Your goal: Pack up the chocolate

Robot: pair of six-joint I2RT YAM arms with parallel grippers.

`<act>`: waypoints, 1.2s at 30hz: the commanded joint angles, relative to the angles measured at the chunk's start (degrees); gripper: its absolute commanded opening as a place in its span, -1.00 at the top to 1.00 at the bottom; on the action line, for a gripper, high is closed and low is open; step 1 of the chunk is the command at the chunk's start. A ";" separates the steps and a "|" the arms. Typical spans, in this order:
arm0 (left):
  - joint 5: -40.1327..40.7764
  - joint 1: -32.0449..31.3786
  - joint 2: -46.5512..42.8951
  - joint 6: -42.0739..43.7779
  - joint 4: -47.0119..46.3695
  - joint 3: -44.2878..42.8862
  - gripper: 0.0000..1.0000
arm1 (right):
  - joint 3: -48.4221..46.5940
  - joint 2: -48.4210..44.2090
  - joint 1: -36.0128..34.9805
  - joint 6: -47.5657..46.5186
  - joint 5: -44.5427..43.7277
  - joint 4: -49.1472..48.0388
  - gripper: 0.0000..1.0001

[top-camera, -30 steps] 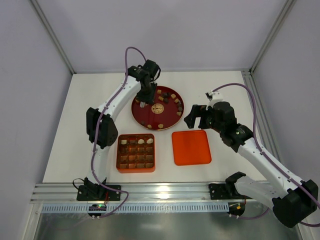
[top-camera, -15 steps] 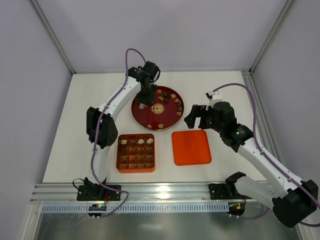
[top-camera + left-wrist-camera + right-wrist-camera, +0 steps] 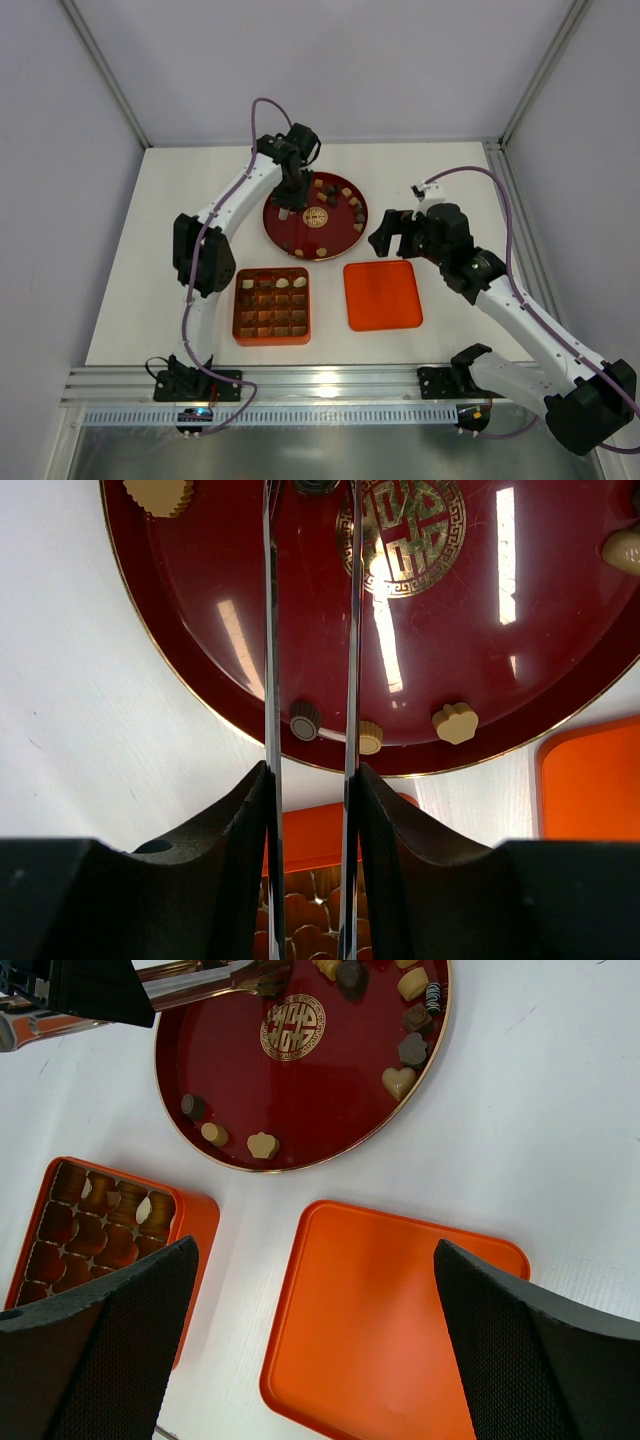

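Several small chocolates, dark, tan and cream, lie on a round red plate (image 3: 300, 232), mostly along its right rim (image 3: 347, 197) and near edge (image 3: 455, 722). My left gripper (image 3: 288, 196) is over the plate's far left and is shut on thin metal tongs (image 3: 270, 630). The tong tips reach a dark piece (image 3: 316, 484) at the frame's top edge. The tongs also show in the right wrist view (image 3: 200, 985). My right gripper (image 3: 386, 236) is open and empty above the flat orange lid (image 3: 390, 1310). The orange gridded box (image 3: 272, 306) holds a few pieces (image 3: 143, 1209).
The box sits near the front left of the white table, with the lid (image 3: 381, 294) beside it on the right. The plate stands behind them. Grey walls and a metal frame enclose the table, and a rail (image 3: 320, 385) runs along the front.
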State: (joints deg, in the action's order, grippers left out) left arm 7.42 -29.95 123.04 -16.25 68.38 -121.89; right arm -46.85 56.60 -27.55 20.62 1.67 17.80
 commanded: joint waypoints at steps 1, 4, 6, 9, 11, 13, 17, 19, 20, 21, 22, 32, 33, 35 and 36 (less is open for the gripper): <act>-0.48 0.25 -2.63 -0.01 -0.62 -0.11 0.24 | -0.35 -0.61 -0.13 -0.67 -0.27 -1.54 -0.99; -0.56 0.25 -2.90 -0.18 -0.53 -0.11 0.24 | -0.26 -0.61 -0.13 -0.58 -0.18 -1.63 -0.99; -0.65 0.25 -2.90 -0.18 -0.27 -0.19 0.24 | -0.26 -0.52 -0.05 -0.58 -0.18 -1.63 -0.99; -0.74 0.25 -2.99 -0.18 -0.18 -0.11 0.24 | -0.17 -0.52 -0.05 -0.58 -0.26 -1.63 -0.99; -0.83 0.25 -3.07 -0.27 -0.18 -0.19 0.24 | -0.08 -0.61 -0.13 -0.58 -0.27 -1.54 -0.99; -0.92 0.16 -3.16 -0.36 -0.18 -0.28 0.24 | 0.00 -0.53 -0.13 -0.50 -0.26 -1.63 -0.99; -0.92 0.16 -3.34 -0.27 0.17 -0.37 0.24 | 0.00 -0.61 -0.13 -0.41 -0.09 -1.72 -0.99; -0.83 0.16 -3.42 -0.36 0.09 -0.20 0.24 | 0.00 -0.61 -0.13 -0.32 -0.18 -1.81 -0.99; -0.92 0.16 -3.51 -0.36 0.26 -0.19 0.24 | 0.00 -0.61 -0.05 -0.41 -0.09 -1.72 -0.99; -0.92 0.16 -3.60 -0.36 0.26 -0.11 0.24 | 0.00 -0.70 -0.13 -0.41 -0.09 -1.72 -0.99; -0.83 0.16 -3.60 -0.36 0.26 -0.11 0.24 | 0.00 -0.70 -0.13 -0.41 -0.09 -1.72 -0.99; -0.83 0.16 -4.30 -0.45 0.79 0.07 0.24 | 0.09 -0.79 -0.13 -0.23 0.00 -1.81 -0.99; -0.83 0.07 -4.39 -0.45 0.79 -0.02 0.24 | 0.09 -0.70 -0.13 -0.23 0.08 -1.81 -0.99; -0.83 0.07 -4.48 -0.45 0.88 -0.02 0.24 | 0.18 -0.70 -0.13 -0.23 0.09 -1.72 -0.99; -0.92 0.07 -4.57 -0.45 0.97 -0.02 0.24 | 0.09 -0.79 -0.13 -0.32 0.09 -1.72 -0.99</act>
State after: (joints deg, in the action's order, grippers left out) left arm 7.22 -29.98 122.58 -16.32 68.86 -121.67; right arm -46.85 56.60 -27.55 20.67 1.69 17.78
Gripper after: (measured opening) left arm 0.384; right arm 0.996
